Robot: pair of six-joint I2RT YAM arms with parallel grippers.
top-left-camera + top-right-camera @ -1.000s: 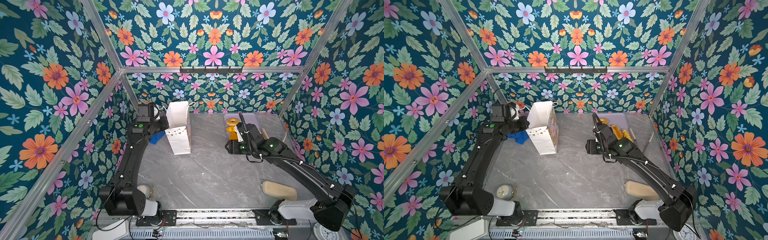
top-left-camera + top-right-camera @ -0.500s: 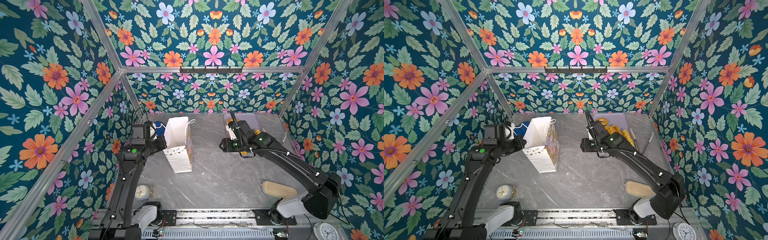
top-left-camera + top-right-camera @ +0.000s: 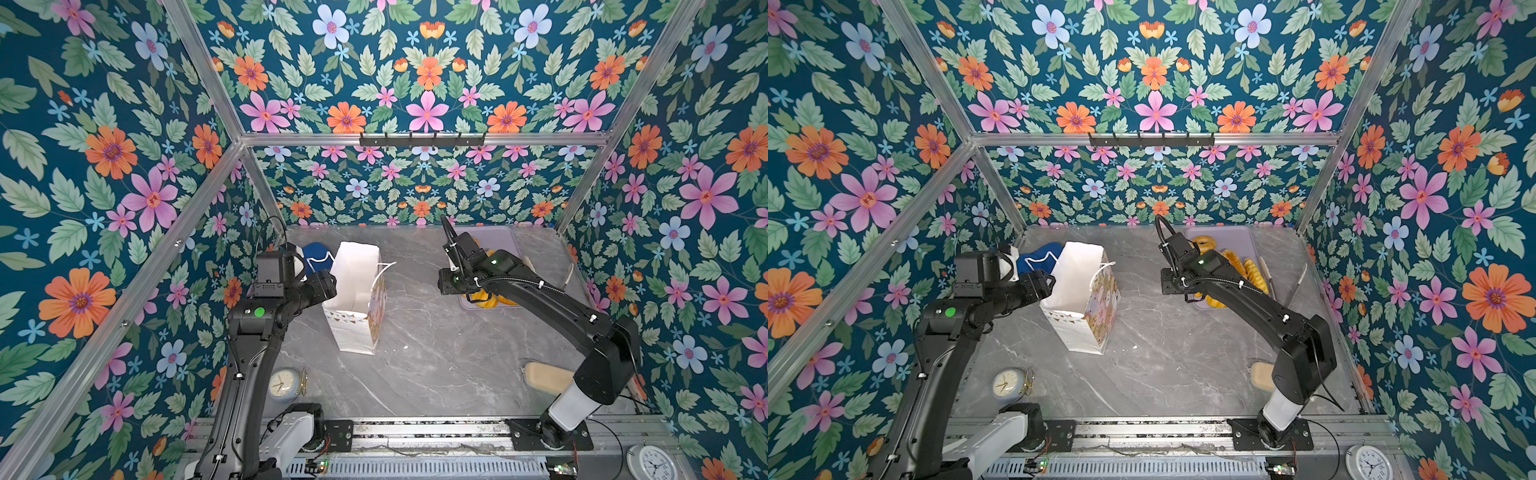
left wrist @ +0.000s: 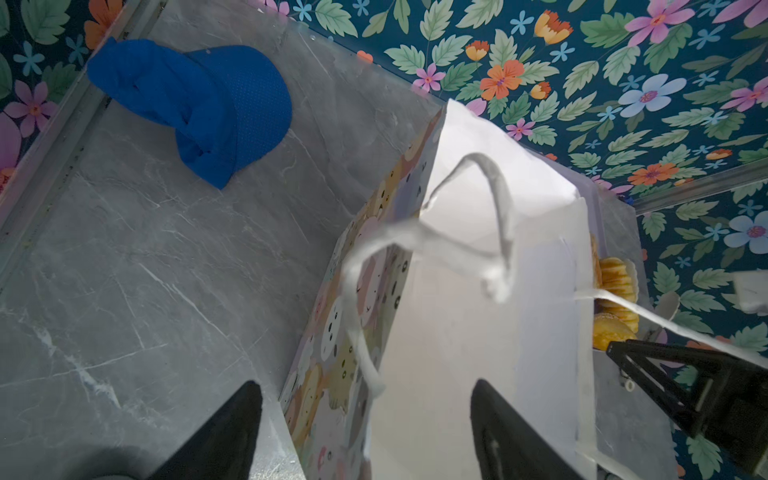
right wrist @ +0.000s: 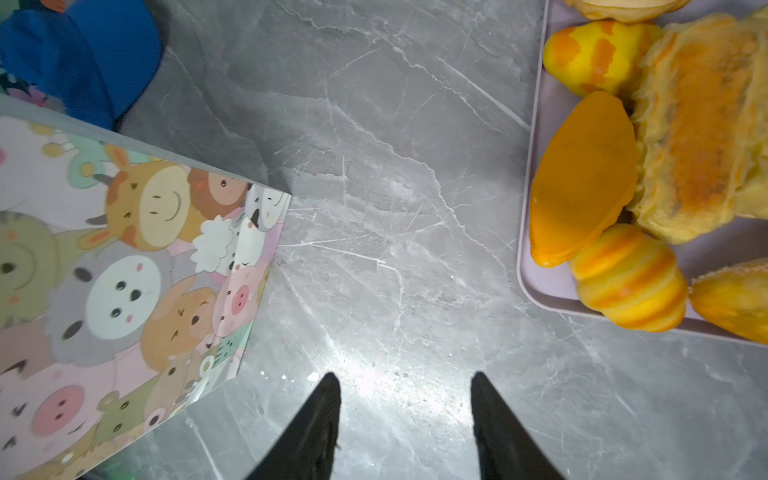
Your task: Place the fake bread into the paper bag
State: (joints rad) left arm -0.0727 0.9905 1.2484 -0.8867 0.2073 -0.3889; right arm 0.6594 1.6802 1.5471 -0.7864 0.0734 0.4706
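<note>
The white paper bag [image 3: 356, 291] [image 3: 1079, 286] stands upright at the left middle of the table, mouth open, cartoon animals on one side [image 5: 124, 270]. My left gripper [image 4: 365, 386] [image 3: 328, 286] is open right at the bag's left rim, and the rim [image 4: 457, 316] lies between its fingers. A loose cord handle [image 4: 494, 199] hangs in front of it. The fake bread [image 5: 631, 278] [image 3: 488, 301] [image 3: 1252, 270] lies piled on a lilac tray [image 5: 536, 270]. My right gripper [image 5: 403, 376] [image 3: 449, 284] is open and empty over bare table between bag and tray.
A blue cap [image 4: 199, 104] [image 3: 318, 257] lies behind the bag at the back left. A small alarm clock [image 3: 284, 384] stands front left. A pale beige oblong [image 3: 544, 376] lies front right beside the right arm's base. Floral walls close three sides.
The left gripper has gone from shut to open and the cord handle now hangs loose. The bag came forward with the left arm. The right gripper slid left off the tray, its jaws narrowing.
</note>
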